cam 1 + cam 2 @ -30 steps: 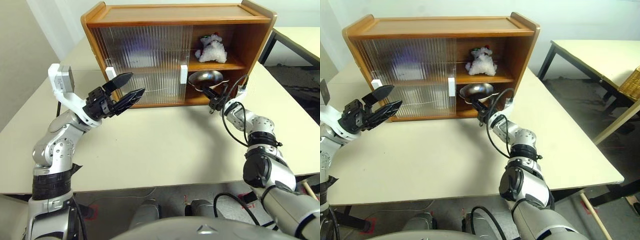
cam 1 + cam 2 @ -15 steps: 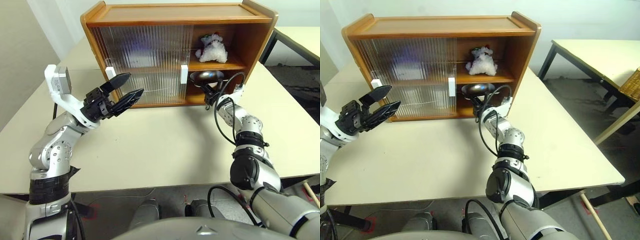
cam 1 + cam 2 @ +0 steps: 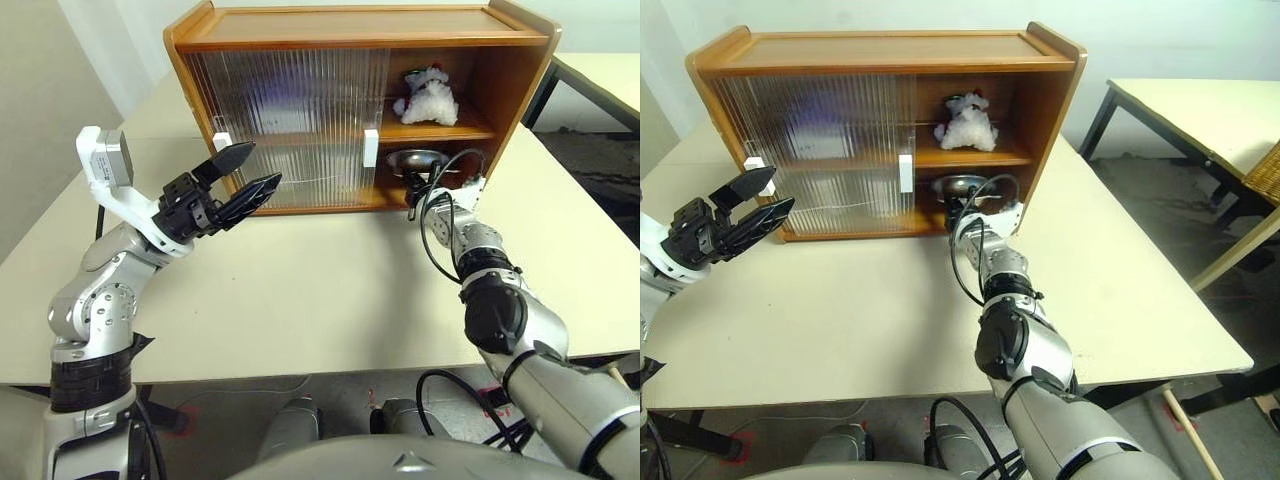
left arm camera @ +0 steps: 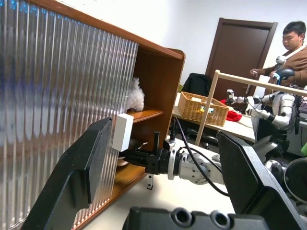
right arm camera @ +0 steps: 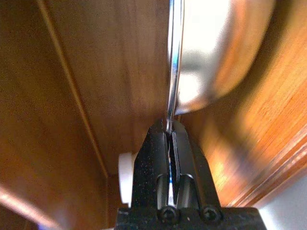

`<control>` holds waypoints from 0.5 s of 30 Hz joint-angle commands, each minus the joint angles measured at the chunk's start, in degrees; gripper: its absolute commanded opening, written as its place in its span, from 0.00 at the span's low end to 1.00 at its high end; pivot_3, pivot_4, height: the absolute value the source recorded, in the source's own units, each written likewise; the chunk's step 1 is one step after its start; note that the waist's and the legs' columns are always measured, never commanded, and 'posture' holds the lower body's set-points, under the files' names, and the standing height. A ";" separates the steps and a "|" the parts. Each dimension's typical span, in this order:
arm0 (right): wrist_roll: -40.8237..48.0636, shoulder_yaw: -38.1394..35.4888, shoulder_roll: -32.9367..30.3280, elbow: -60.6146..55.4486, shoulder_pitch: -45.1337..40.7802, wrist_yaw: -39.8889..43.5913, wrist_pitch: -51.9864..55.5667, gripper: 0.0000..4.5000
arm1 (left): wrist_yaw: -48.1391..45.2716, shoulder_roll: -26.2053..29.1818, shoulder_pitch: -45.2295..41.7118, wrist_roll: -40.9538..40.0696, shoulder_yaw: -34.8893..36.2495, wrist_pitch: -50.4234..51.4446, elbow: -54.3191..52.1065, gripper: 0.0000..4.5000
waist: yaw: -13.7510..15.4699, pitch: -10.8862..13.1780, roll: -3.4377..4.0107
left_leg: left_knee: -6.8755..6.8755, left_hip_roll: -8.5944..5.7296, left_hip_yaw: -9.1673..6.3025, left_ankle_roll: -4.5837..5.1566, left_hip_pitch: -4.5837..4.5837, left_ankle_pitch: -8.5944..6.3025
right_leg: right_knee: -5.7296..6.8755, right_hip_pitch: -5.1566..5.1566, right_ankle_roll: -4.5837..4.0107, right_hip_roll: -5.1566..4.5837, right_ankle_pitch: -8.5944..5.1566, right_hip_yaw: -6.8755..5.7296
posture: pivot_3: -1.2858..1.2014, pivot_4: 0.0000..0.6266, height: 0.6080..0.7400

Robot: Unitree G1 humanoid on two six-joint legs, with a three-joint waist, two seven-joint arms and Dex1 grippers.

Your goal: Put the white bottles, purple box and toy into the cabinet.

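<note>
Head views: one toy (image 3: 428, 95) sits on the cabinet (image 3: 350, 30) upper shelf; the right gripper (image 3: 415, 188) pinches one steel bowl (image 3: 417, 158) inside the lower shelf.

Left wrist: left gripper (image 4: 163, 158) spread, empty.

Right wrist: fingers (image 5: 184, 155) clamp the bowl rim.

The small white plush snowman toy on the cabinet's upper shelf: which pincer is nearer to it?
Right. The right pincer is in the open lower compartment just below the white plush snowman toy, gripping a round steel bowl. The left pincer hovers before the ribbed sliding doors, farther away.
</note>
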 commanded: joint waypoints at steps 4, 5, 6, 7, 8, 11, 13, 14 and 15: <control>-3.12 -0.61 -2.85 6.87 0.91 6.18 -2.53 0.01 | 0.40 1.32 0.57 -0.60 0.48 0.89 -1.51 1.00 | 0.55 -0.01 -0.01 | 0.02 0.00 0.00 -0.02 -0.05 -0.01 | 0.00 0.00 0.05 -0.02 0.05 -0.03 | 0.57 0.01 1.00; -3.38 -0.73 -2.98 7.29 1.12 6.49 -2.62 0.01 | 0.46 1.41 0.62 -0.69 0.51 0.95 -1.58 1.00 | 0.60 -0.01 -0.01 | 0.02 0.00 0.00 -0.02 -0.06 -0.01 | 0.00 0.00 0.04 -0.02 0.06 -0.03 | 0.57 0.01 1.00; -3.58 -0.84 -3.07 7.59 1.21 6.71 -2.70 0.01 | 0.50 1.47 0.65 -0.75 0.53 0.99 -1.63 1.00 | 0.62 -0.01 -0.01 | 0.02 0.00 0.00 -0.02 -0.05 -0.01 | 0.00 0.00 0.01 -0.02 0.06 -0.03 | 0.57 0.01 1.00; -3.87 -0.87 -3.21 7.89 1.57 7.01 -2.77 0.01 | 0.55 1.59 0.72 -0.83 0.63 1.08 -1.74 1.00 | 0.63 -0.01 -0.01 | 0.02 0.01 0.00 -0.02 -0.05 -0.01 | 0.00 0.00 0.00 -0.02 0.07 -0.03 | 0.57 0.01 1.00; -4.22 -0.83 -3.33 8.13 1.91 7.28 -2.80 0.01 | 0.59 1.68 0.77 -0.88 0.72 1.14 -1.82 1.00 | 0.64 -0.01 -0.02 | 0.02 0.01 0.00 -0.02 -0.04 -0.01 | 0.00 0.01 -0.03 -0.02 0.08 -0.04 | 0.57 0.01 1.00; -5.87 -0.05 -3.67 8.41 2.31 7.70 -2.72 0.11 | 0.60 1.80 0.87 -0.89 0.79 1.20 -1.91 1.00 | 0.66 -0.02 -0.03 | 0.04 0.03 0.00 -0.02 -0.03 0.00 | 0.00 0.02 -0.14 -0.02 0.09 -0.06 | 0.57 0.01 1.00; -6.57 -0.10 -3.75 8.47 2.29 7.99 -2.67 0.25 | 0.57 1.77 0.84 -0.85 0.73 1.15 -1.85 1.00 | 0.65 -0.02 -0.03 | 0.05 0.04 0.00 -0.02 -0.02 0.01 | 0.00 0.03 -0.28 -0.02 0.08 -0.06 | 0.57 0.01 1.00; -6.71 -0.26 -3.80 8.49 2.24 8.19 -2.55 0.32 | 0.55 1.70 0.69 -0.79 0.60 1.08 -1.71 1.00 | 0.65 -0.02 -0.03 | 0.07 0.04 0.00 -0.02 -0.02 0.01 | 0.00 0.03 -0.31 -0.02 0.10 -0.06 | 0.57 0.01 1.00; -6.95 -0.35 -3.91 8.49 2.20 8.46 -2.38 0.40 | 0.54 1.56 0.52 -0.68 0.41 0.98 -1.57 1.00 | 0.64 -0.02 -0.03 | 0.07 0.03 0.00 -0.03 -0.02 0.03 | 0.00 0.02 -0.33 -0.02 0.12 -0.06 | 0.56 0.00 1.00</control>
